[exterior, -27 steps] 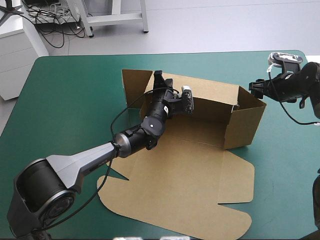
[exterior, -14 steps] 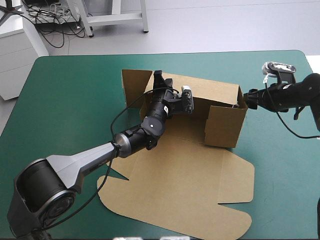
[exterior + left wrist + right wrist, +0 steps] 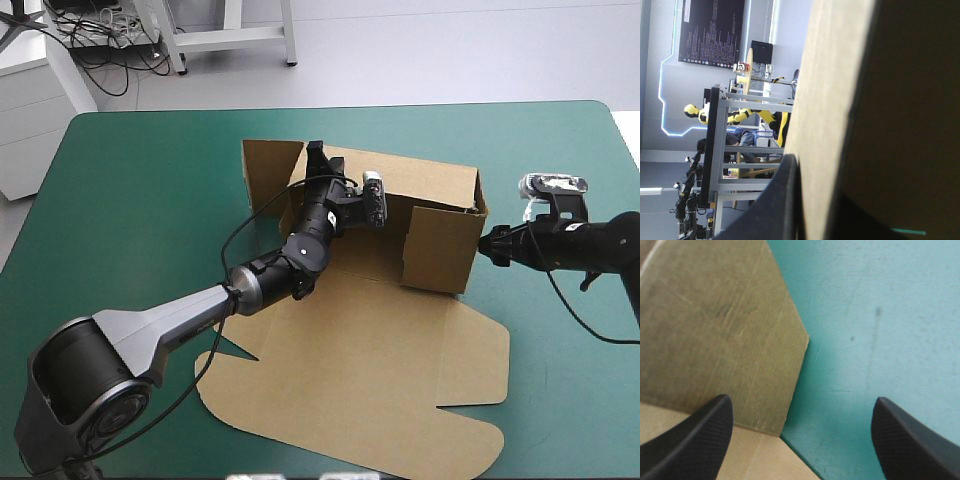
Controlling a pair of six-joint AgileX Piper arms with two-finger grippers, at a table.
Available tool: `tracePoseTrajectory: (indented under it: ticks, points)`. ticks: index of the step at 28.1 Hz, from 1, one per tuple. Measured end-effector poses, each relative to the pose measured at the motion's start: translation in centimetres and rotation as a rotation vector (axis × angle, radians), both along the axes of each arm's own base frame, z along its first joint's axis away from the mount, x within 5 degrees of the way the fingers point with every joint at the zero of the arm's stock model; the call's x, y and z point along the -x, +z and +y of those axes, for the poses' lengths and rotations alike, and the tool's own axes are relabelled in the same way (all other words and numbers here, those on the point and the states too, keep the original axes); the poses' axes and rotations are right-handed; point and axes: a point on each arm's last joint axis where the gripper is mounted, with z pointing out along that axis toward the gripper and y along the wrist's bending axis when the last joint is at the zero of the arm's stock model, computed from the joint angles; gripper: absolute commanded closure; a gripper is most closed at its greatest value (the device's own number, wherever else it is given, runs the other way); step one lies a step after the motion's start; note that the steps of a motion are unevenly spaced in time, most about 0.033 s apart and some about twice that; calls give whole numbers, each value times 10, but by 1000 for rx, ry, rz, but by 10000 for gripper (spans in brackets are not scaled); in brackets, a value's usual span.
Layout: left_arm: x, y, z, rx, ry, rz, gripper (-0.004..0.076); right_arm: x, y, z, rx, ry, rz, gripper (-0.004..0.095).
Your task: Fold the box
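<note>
One box (image 3: 370,340), one desk (image 3: 130,180), two grippers.
Counted from above: a single brown box, cut from one sheet of board, on a single teal-green desk; one left gripper (image 3: 318,160) and one right gripper (image 3: 487,247), making two. Two black fingers to each gripper, four in all: both of the right pair (image 3: 695,440) plain in the right wrist view, only one of the left pair (image 3: 782,200) plain in the left wrist view.
</note>
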Motion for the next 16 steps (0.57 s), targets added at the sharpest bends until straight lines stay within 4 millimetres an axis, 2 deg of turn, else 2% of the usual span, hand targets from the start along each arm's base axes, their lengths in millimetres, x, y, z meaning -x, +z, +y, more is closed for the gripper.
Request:
tracePoseTrajectory:
  ticks: [8,16]
  points:
    - [0,0,0,0,0,0,734,15,0,8,-22,75,-76,194]
    - [0,0,0,0,0,0,734,14,1,7,49,138,-127,194]
